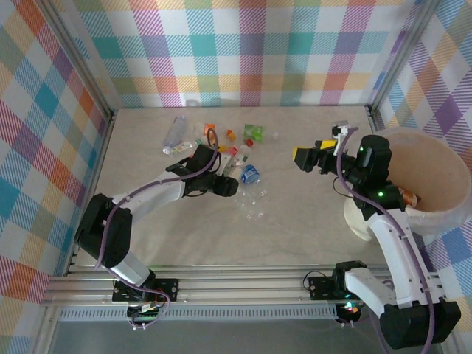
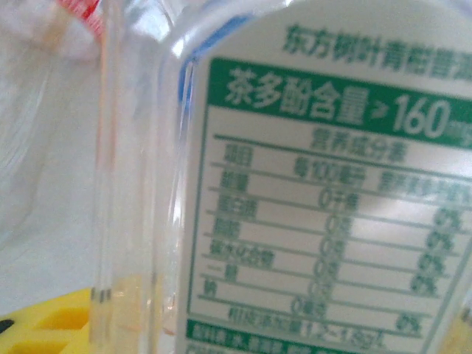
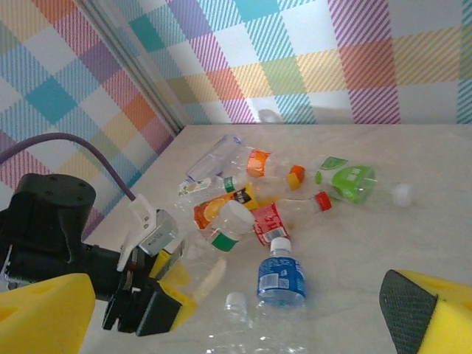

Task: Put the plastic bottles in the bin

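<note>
Grip check first: can see hold of left end effector (image 1: 227, 186) on labelled bottle (image 2: 317, 206) amid pile (image 3: 258, 206) on desk (image 1: 295, 243). Lift straight, clear of neighbours, toward bin (image 1: 435, 166) near released, wide-spread right end effector (image 1: 310, 151).

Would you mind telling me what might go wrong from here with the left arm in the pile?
1. The left arm's jaws are at a clear labelled bottle in a crowded pile; it might slip out, or neighbours like the blue-labelled bottle get knocked away.
2. The bin stands far right, and the right arm's open jaws hang between it and the pile, so the arms could collide.
</note>
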Tool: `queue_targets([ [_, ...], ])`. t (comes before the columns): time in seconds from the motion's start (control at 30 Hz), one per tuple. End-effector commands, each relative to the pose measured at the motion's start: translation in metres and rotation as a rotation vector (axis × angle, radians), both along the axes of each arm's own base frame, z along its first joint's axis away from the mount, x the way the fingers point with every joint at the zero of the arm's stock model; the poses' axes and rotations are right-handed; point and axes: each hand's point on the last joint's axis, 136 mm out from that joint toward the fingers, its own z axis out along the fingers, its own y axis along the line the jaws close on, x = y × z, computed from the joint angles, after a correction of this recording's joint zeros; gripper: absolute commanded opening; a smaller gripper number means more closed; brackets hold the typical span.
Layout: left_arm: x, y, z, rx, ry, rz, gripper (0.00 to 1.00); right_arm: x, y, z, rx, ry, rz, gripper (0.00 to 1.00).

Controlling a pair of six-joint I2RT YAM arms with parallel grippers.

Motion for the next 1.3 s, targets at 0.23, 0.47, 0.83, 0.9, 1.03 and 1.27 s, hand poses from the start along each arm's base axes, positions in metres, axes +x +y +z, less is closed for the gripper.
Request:
queue_targets([
  [0.23,0.001,-0.051,0.121,-0.192,-0.312,-0.025,0.49,0.002,0.042,0.004,0.199,0.115,0.085,1.00],
  [0.47,-0.010,-0.062,0.166,-0.217,-0.451,-0.059,0.49,-0.004,0.072,0.004,0.252,0.145,0.209,1.00],
  [0.83,-0.039,-0.088,0.200,-0.254,-0.574,-0.143,0.48,-0.019,0.110,0.025,0.267,-0.025,0.361,1.00],
  [0.9,-0.041,-0.090,0.202,-0.267,-0.578,-0.144,0.48,-0.018,0.112,0.023,0.252,-0.025,0.353,1.00],
  [1.03,-0.044,-0.094,0.212,-0.318,-0.596,-0.143,0.48,-0.015,0.115,0.014,0.235,0.000,0.345,0.97],
  [1.27,-0.051,-0.103,0.217,-0.374,-0.596,-0.174,0.48,-0.009,0.117,0.012,0.263,0.007,0.324,0.76],
])
